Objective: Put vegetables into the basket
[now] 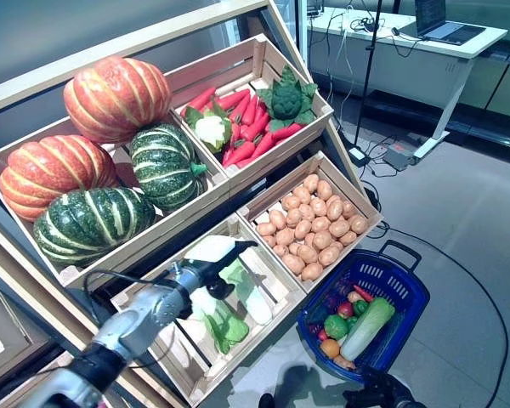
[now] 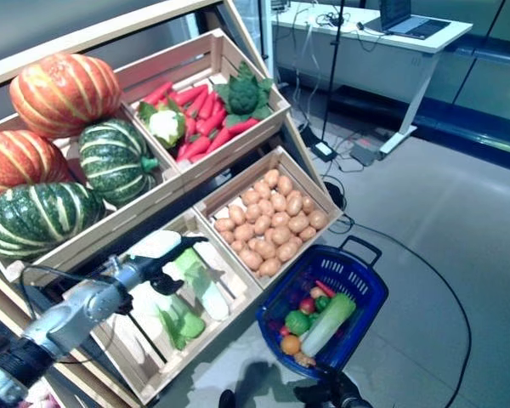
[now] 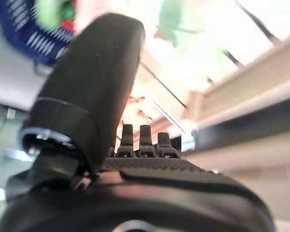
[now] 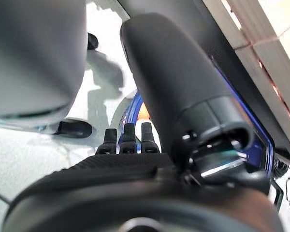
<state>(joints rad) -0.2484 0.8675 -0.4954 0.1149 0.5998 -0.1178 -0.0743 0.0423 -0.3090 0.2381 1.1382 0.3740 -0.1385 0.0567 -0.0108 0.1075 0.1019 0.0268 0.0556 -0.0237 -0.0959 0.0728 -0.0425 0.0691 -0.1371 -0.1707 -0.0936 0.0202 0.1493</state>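
- Reaching my left hand [image 1: 211, 270] over the cabbages [image 1: 225, 319] in the lower crate [image 1: 276, 316], fingers straight, holding nothing.
- My right hand [image 4: 135, 159] shows by the basket [image 1: 405, 310] on the floor, fingers relaxed, empty.

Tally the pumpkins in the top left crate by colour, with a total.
Orange pumpkins: 2
Green pumpkins: 2
Total: 4
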